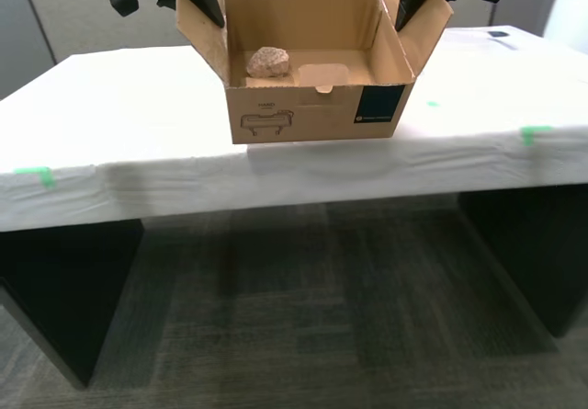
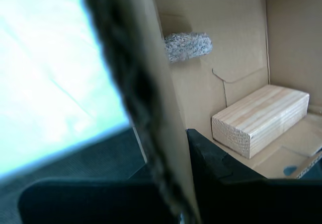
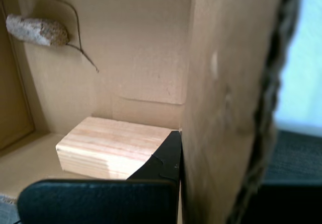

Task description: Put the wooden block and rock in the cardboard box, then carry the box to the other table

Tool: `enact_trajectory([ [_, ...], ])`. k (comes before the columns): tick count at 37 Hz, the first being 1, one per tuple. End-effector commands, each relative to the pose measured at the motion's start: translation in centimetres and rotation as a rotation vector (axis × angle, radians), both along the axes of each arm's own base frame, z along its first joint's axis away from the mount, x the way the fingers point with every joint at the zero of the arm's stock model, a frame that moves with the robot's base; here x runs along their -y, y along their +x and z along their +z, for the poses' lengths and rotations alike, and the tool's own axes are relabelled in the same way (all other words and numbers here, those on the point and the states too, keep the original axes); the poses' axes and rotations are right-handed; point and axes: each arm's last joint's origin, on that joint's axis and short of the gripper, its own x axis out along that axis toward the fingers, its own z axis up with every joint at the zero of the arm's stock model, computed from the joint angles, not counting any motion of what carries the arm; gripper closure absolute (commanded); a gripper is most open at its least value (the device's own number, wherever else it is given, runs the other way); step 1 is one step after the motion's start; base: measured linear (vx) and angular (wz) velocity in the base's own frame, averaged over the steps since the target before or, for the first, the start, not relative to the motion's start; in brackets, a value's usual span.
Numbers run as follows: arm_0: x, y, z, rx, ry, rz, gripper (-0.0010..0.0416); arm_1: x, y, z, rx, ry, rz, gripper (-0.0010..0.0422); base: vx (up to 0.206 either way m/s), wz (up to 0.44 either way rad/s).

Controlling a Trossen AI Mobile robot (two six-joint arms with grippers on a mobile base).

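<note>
A brown corrugated cardboard box [image 1: 317, 115] with a teal label hangs above the white-cloth worktop [image 1: 110, 133], holding a rough grey-brown rock [image 1: 267, 61] and a pale rectangular wooden block [image 2: 259, 118]. My first gripper [image 3: 181, 183] and my second gripper [image 2: 166, 194] each have jaws pinching one upright side flap.

Matt corrugated cardboard box [image 1: 312, 115], rough rock [image 1: 267, 61], smooth-grained wood block [image 2: 260, 118], wrinkled cloth table [image 1: 138, 142].

My second hand [image 2: 171, 183] clamps the cardboard box's flap [image 2: 146, 108]; wooden block [image 2: 259, 118] and rock [image 2: 187, 46] inside.
</note>
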Motion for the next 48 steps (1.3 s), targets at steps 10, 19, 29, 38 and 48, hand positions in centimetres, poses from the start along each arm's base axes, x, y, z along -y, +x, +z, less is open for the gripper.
enact_trajectory([
  [10, 0.0, 0.0, 0.1, 0.001, 0.003, -0.017, 0.0406, -0.1, 0.4, 0.4, 0.033, -0.016, 0.018, 0.0413, 0.153, 0.130],
  [19, 0.0, 0.0, 0.1, -0.001, 0.002, -0.017, 0.0406, -0.1, 0.4, 0.4, 0.026, -0.024, 0.030, 0.0413, 0.157, 0.078],
  [29, 0.0, -0.1, 0.2, 0.000, -0.003, -0.026, 0.0406, -0.1, 0.5, 0.5, 0.049, -0.017, 0.010, 0.0413, 0.136, 0.045],
  [38, -0.2, -0.1, 0.2, -0.006, 0.004, -0.039, 0.0406, 0.4, 1.9, -1.1, 0.006, -0.010, -0.027, 0.0413, 0.134, 0.009],
  [48, -0.1, -0.1, 0.2, -0.004, -0.019, -0.073, 0.0406, 1.5, 4.4, -2.1, 0.005, 0.003, -0.054, 0.0413, 0.124, -0.040],
])
